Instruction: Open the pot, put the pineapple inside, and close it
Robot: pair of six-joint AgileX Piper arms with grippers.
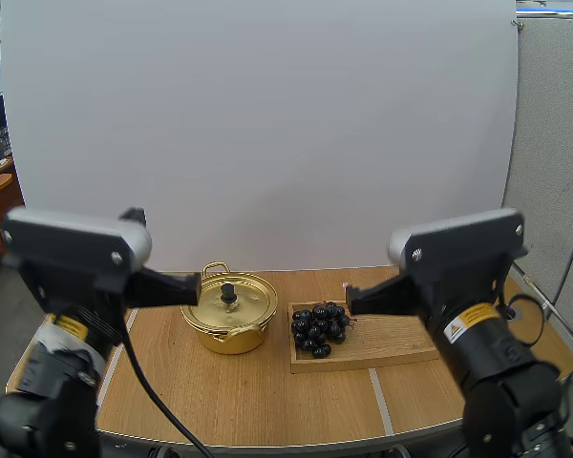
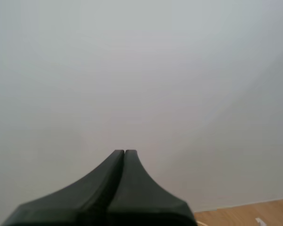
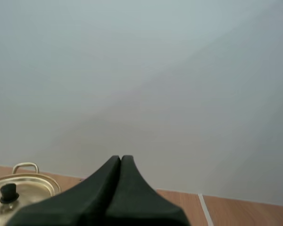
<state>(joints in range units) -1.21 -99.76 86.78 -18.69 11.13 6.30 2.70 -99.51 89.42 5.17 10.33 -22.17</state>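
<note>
Black fingers [image 2: 108, 183] lie pressed together, empty, on both arms. Raised on the pot's [image 1: 231, 341] left side, the left end effector [image 1: 196, 286] seems nearer the knob [image 1: 228, 292] of its lid [image 1: 252, 303] than the right end effector [image 1: 350, 301], raised on the pot's right. That lid sits closed. Right of the pot, grapes [image 1: 319, 328] lie on a wooden tray [image 1: 396, 341] on the bench [image 1: 267, 401]; nothing blocks the knob.

The two black fingers [image 3: 108, 190] lie pressed together as one dark wedge, near a shiny gold metal pot [image 3: 46, 187] with a small black knob [image 3: 8, 192] on its round gold lid [image 3: 27, 185], on the brown wooden surface [image 3: 245, 212].
</note>
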